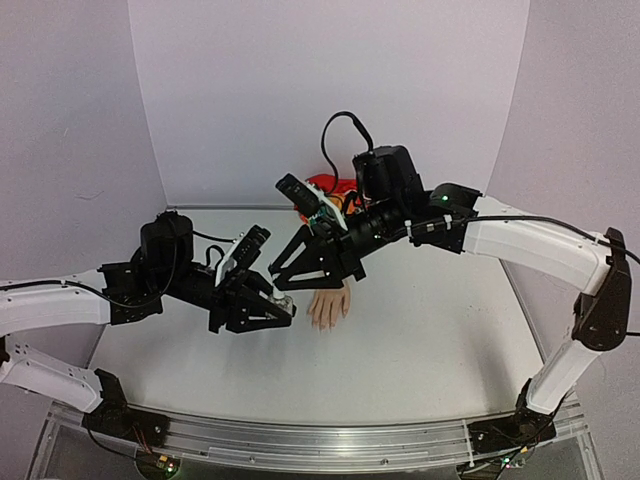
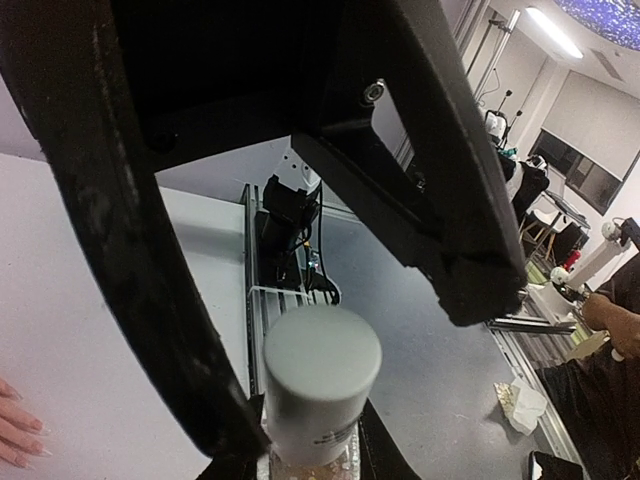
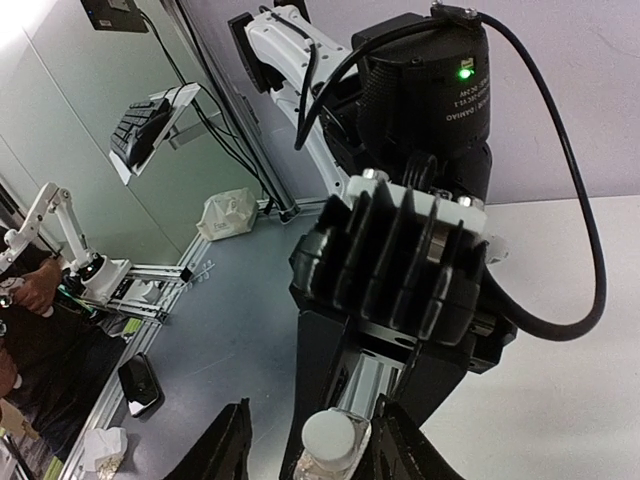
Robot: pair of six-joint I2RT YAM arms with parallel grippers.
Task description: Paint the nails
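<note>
The pale fake hand point(image 1: 328, 305) lies palm down mid-table, its rainbow sleeve point(image 1: 322, 185) showing behind the right arm. Its nails point(image 2: 36, 427) appear at the left edge of the left wrist view. My left gripper point(image 1: 285, 308) is shut on a small clear bottle point(image 1: 284, 299) with a grey cap point(image 2: 320, 365), held upright just left of the hand. My right gripper point(image 1: 288, 287) hangs over the bottle, open. Its fingers point(image 3: 228, 450) straddle the cap point(image 3: 335, 438), with a gap on one side and the other finger close against it.
White walls point(image 1: 300, 100) close the table at the back and sides. A metal rail point(image 1: 320, 440) with both arm bases runs along the near edge. The right arm's cable point(image 1: 340, 125) loops above its wrist.
</note>
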